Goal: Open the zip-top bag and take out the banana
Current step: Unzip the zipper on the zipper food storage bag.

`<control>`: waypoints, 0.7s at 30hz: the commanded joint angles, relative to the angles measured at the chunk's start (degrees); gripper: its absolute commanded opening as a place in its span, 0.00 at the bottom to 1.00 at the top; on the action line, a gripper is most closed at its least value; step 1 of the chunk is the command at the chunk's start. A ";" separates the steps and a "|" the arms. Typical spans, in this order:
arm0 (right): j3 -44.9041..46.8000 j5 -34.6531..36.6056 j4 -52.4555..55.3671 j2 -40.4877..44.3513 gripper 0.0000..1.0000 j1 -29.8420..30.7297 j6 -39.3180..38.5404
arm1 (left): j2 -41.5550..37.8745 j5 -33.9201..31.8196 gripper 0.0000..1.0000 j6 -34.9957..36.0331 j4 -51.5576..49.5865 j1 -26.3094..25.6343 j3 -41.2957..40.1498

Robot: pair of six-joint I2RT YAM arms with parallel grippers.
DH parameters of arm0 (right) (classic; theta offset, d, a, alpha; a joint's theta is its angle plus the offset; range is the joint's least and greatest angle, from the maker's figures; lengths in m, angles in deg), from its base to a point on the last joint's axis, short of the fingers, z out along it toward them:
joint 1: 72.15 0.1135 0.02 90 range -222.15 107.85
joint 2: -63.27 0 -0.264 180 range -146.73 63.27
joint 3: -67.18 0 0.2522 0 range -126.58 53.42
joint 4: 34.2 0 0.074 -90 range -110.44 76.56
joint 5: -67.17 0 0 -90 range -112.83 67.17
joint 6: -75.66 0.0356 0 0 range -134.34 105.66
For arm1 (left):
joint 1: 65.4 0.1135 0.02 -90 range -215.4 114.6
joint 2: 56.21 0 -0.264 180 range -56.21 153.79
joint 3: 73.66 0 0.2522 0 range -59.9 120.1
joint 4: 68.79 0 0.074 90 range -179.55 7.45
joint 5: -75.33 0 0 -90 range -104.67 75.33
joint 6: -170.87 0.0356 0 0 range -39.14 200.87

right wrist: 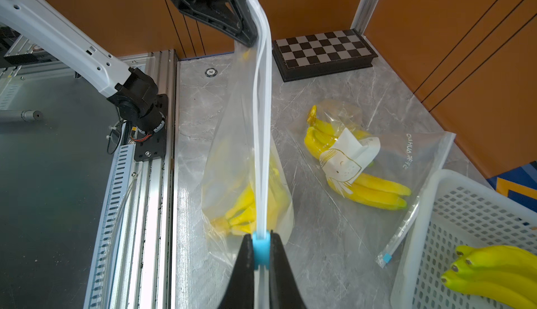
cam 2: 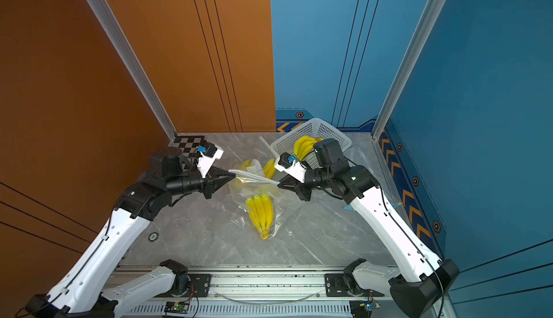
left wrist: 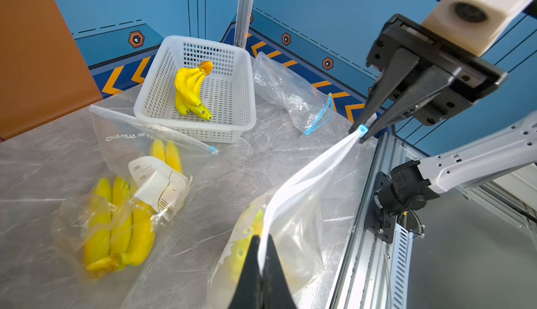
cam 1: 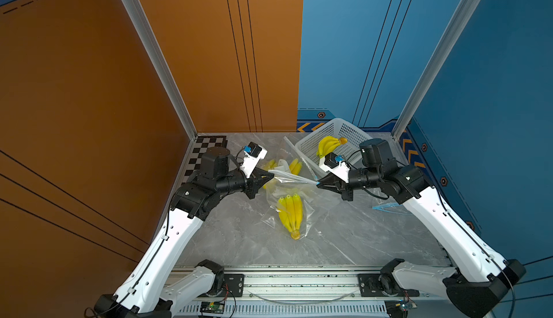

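A clear zip-top bag (cam 1: 294, 199) hangs stretched between my two grippers above the marble table. A yellow banana bunch (cam 1: 290, 214) (cam 2: 261, 215) lies inside it, its stem toward the table's front edge. My left gripper (cam 1: 270, 175) (left wrist: 261, 239) is shut on one end of the white zip strip (left wrist: 305, 176). At the other end my right gripper (cam 1: 318, 184) (right wrist: 261, 237) is shut on the blue slider (right wrist: 260, 249) (left wrist: 362, 129). In the right wrist view the banana (right wrist: 244, 208) shows blurred through the plastic.
A white mesh basket (cam 1: 350, 131) at the back right holds another banana bunch (cam 1: 327, 144). A second bag with bananas and a paper label (cam 1: 287, 165) lies behind the held bag. An empty bag (cam 1: 386, 207) lies at the right. A chessboard (cam 1: 206, 149) sits back left.
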 commanded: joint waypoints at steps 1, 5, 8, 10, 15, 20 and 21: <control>3.24 3.78 5.96 4.52 0.07 -2.41 0.95 | -0.69 -10.55 0.01 1.50 -2.43 2.12 1.41; 5.43 4.71 7.60 7.22 0.07 -3.48 1.06 | -0.42 -12.61 0.01 1.90 -2.86 2.12 1.85; 6.33 4.72 8.20 8.94 0.07 -4.22 1.26 | -0.26 -13.29 0.01 2.29 -3.18 2.12 2.35; 6.72 4.72 8.47 9.67 0.07 -4.57 1.21 | 0.01 -12.84 0.01 2.16 -3.10 1.96 2.72; 7.31 4.47 9.35 10.83 0.07 -5.67 1.13 | 0.11 -13.06 0.01 1.94 -3.18 1.86 2.79; 7.85 3.59 9.70 11.91 0.07 -6.77 1.04 | -0.16 -11.94 0.02 1.59 -3.17 1.95 2.50; 7.84 3.58 9.87 12.04 0.07 -6.87 1.06 | -0.16 -11.88 0.02 1.37 -3.16 1.86 2.49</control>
